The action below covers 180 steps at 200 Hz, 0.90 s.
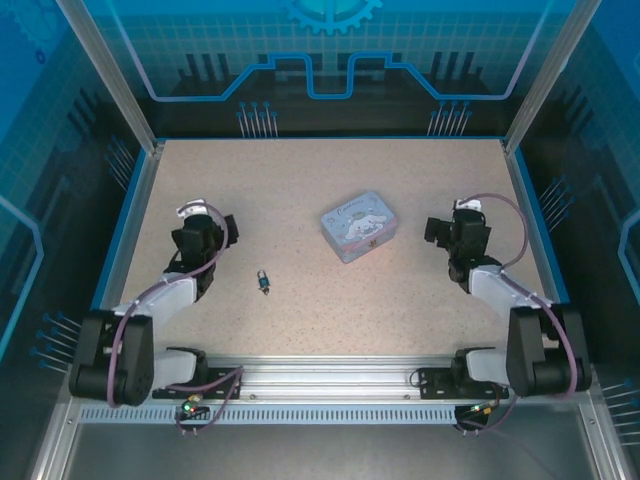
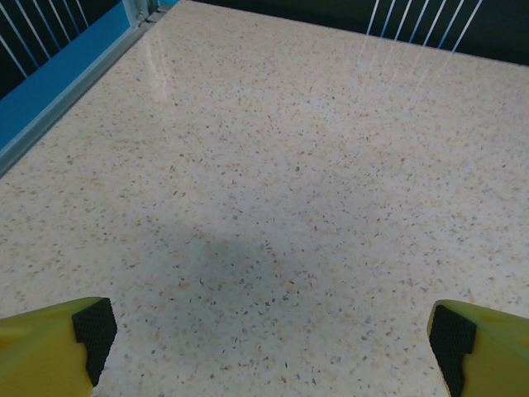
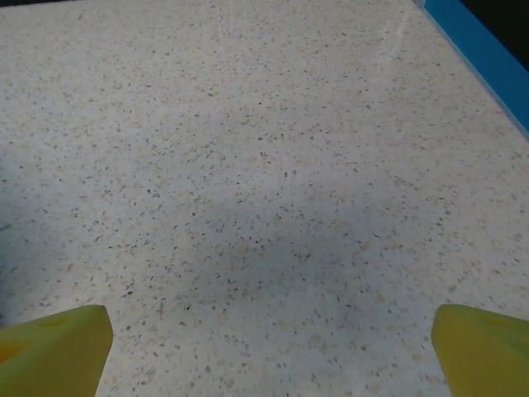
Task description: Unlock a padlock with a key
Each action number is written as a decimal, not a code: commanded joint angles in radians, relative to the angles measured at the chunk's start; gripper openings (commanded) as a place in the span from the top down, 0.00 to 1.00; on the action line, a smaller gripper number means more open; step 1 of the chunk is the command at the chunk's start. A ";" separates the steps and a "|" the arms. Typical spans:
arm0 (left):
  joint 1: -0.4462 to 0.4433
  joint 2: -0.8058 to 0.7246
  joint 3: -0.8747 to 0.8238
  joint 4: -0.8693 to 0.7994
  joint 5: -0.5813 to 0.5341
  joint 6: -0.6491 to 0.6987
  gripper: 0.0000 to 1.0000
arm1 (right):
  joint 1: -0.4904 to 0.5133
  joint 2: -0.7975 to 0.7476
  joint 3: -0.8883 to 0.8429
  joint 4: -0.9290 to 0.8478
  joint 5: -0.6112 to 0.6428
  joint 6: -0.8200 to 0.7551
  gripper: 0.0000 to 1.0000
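On tabletop [image 1: 400, 310] near L claw [image 2: 269, 335], well apart from R claw [image 3: 269, 335]: padlock [image 1: 263, 282]; both released, empty.

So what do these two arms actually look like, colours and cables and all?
The left arm and right arm match: black joints, pale grey shells, a purplish cable looping along each. Their fingers are yellow; the left ones carry black pads.

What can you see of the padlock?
The padlock is tiny, with a dark bluish body that looks like metal and a small silvery bit at its far end. It lies on the speckled table, left of centre and nearer the arms than the lavender tin. Only the table touches it. It is too small to tell whether it is locked.
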 commanded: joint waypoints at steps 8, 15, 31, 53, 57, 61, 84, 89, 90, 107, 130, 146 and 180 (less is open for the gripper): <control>0.027 0.110 -0.067 0.340 0.040 0.084 0.01 | -0.020 0.097 -0.067 0.324 -0.069 -0.074 0.00; 0.033 0.126 -0.071 0.351 0.056 0.077 0.01 | -0.010 0.100 -0.074 0.326 -0.065 -0.089 0.00; 0.041 0.189 -0.110 0.484 0.108 0.089 0.01 | 0.007 0.109 -0.105 0.399 -0.111 -0.127 0.00; 0.044 0.278 -0.137 0.633 0.196 0.130 0.01 | 0.020 0.206 -0.167 0.629 -0.142 -0.172 0.00; 0.044 0.257 -0.124 0.567 0.198 0.119 0.01 | 0.022 0.198 -0.155 0.583 -0.144 -0.171 0.00; 0.044 0.249 -0.111 0.516 0.201 0.113 0.01 | 0.021 0.175 -0.135 0.499 -0.148 -0.161 0.00; 0.049 0.261 -0.096 0.516 0.239 0.128 0.01 | 0.015 0.180 -0.136 0.517 -0.154 -0.158 0.00; 0.051 0.265 -0.098 0.530 0.238 0.130 0.01 | 0.019 0.185 -0.138 0.533 -0.150 -0.163 0.00; 0.050 0.267 -0.098 0.529 0.240 0.130 0.01 | 0.019 0.184 -0.137 0.528 -0.149 -0.162 0.00; 0.050 0.265 -0.097 0.526 0.239 0.129 0.01 | 0.038 0.181 -0.128 0.506 -0.114 -0.170 0.00; 0.050 0.263 -0.097 0.521 0.240 0.129 0.01 | 0.054 0.187 -0.132 0.524 -0.084 -0.178 0.00; 0.050 0.263 -0.098 0.522 0.240 0.129 0.01 | 0.052 0.185 -0.130 0.519 -0.086 -0.177 0.00; 0.050 0.264 -0.097 0.521 0.240 0.129 0.01 | 0.053 0.185 -0.131 0.518 -0.088 -0.176 0.00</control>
